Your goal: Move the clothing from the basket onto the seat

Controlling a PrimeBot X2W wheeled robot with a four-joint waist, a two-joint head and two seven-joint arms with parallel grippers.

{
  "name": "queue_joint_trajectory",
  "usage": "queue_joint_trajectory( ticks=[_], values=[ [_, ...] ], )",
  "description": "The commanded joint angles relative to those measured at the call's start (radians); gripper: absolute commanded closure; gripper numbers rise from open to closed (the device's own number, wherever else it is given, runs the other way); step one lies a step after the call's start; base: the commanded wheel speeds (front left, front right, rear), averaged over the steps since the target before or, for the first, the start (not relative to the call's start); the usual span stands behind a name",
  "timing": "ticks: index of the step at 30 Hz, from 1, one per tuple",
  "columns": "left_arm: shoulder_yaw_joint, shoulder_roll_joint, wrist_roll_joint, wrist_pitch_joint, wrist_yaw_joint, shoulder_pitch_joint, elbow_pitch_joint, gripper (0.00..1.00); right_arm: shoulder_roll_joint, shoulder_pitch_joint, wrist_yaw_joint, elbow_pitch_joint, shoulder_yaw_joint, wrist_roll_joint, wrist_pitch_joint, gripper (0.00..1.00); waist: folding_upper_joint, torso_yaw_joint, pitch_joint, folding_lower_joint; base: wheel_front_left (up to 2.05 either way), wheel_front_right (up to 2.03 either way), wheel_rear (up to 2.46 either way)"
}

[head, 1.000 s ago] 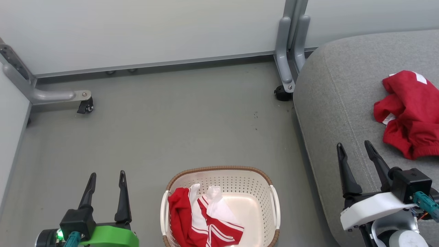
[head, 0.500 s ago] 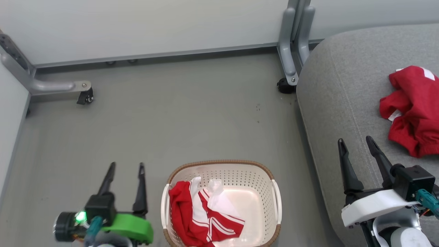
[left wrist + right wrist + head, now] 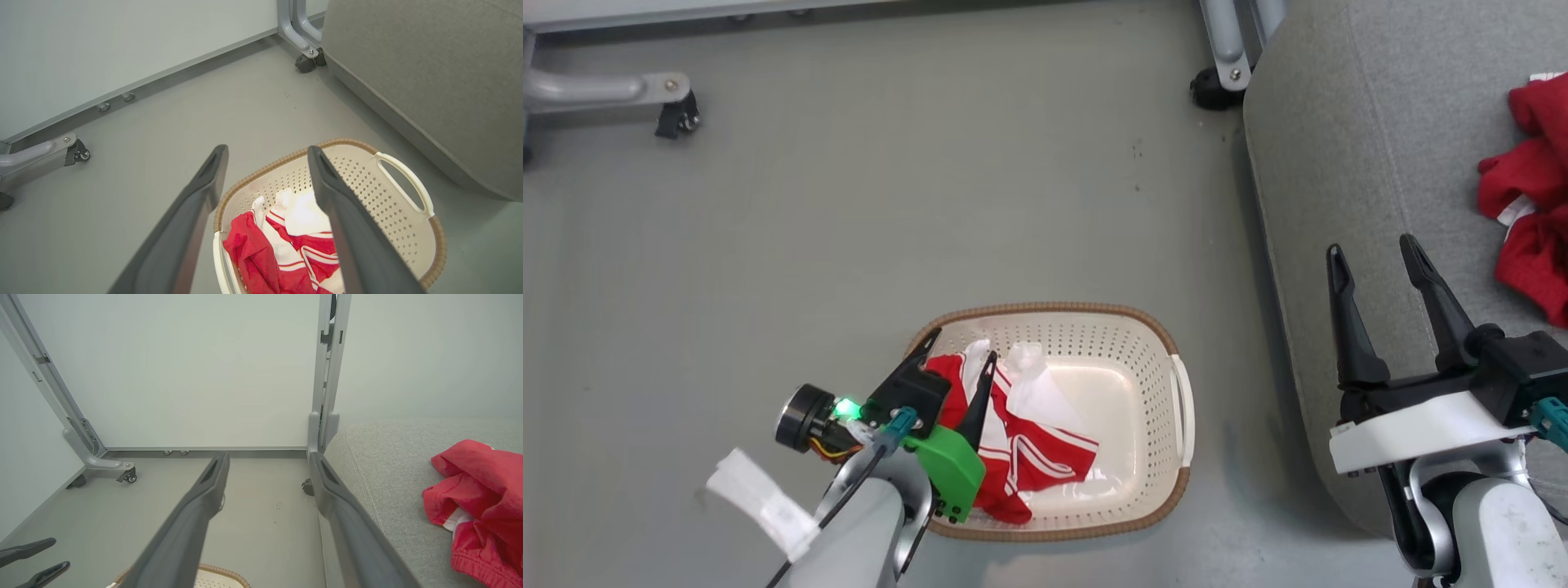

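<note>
Green-cuffed, its two long dark fingers spread wide and empty, the left gripper (image 3: 965,343) hovers over the left end of the cream perforated plastic basket (image 3: 1045,309). It seems lined up to pick the bunched red-and-white striped sports clothing (image 3: 1029,457) inside. Further right, the light-grey upholstered seat (image 3: 1339,122) already carries another red garment (image 3: 1531,212). The right gripper (image 3: 1370,245), equally wide and empty, waits over its edge. The left wrist view frames the clothing between the fingers; the right wrist view takes in the pale wall panels (image 3: 204,375).

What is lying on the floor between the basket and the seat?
Nothing: the head view shows bare grey floor between the basket and the seat.
</note>
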Motion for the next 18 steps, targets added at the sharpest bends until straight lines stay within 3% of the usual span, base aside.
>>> queue_joint_trajectory(
  ticks=[1,10,18],
  values=[
    [-0.022,-0.002,0.014,0.007,-0.008,-0.046,0.037,0.0,-0.003,-0.021,0.0,-0.006,0.002,-0.01,-0.007,0.0,0.0,-0.019,0.109,0.0,0.0,0.0,0.0],
    [-0.184,-0.008,0.132,0.078,-0.019,-0.258,0.31,0.0,-0.002,-0.086,0.0,0.005,0.018,0.011,-0.045,0.0,0.0,-0.054,0.255,0.0,0.0,0.0,0.0],
    [-0.273,-0.009,0.213,0.153,0.002,-0.416,0.499,0.0,-0.002,-0.144,0.0,0.028,0.041,0.032,-0.083,0.0,0.0,-0.09,0.378,0.0,0.0,0.0,0.0]
  ],
)
